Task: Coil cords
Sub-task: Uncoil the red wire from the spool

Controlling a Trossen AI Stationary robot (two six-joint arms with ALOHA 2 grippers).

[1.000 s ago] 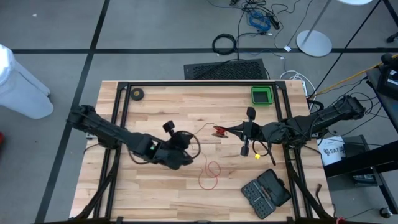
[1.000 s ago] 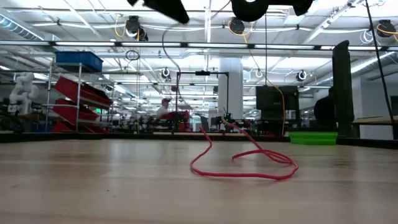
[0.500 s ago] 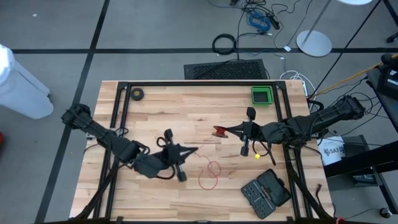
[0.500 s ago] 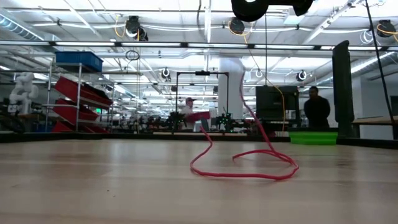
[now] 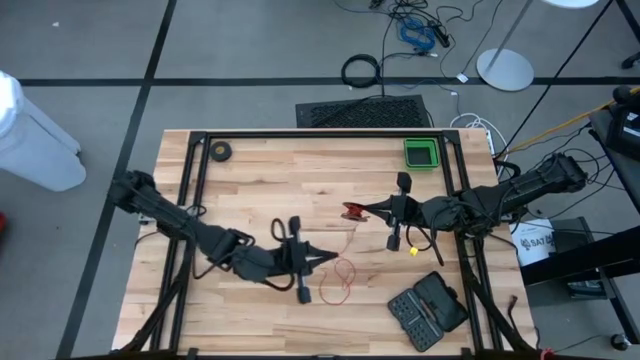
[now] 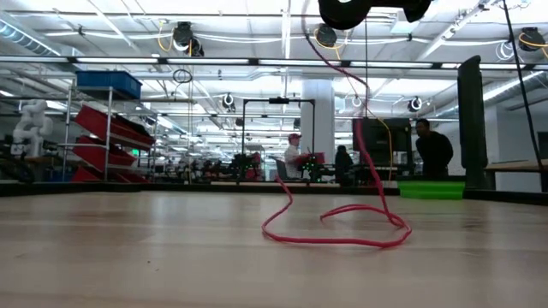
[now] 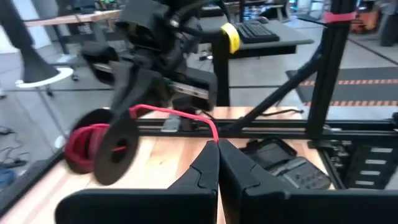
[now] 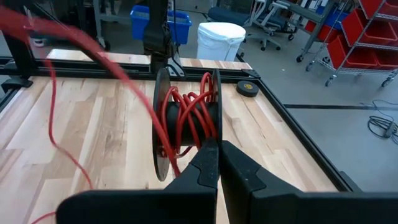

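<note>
Wooden table carries slack red cord lower centre; left gripper pinches it shut, right gripper clamps reel at centre; excess tension could slip the cord free.

Cord loop lies on table, seemingly between both arms.

A light wooden tabletop framed by black rails carries a loose loop of red cord near its front middle, a small black ring-shaped roll at the far left corner, a green tray at the far right, and a black case at the front right.
</note>
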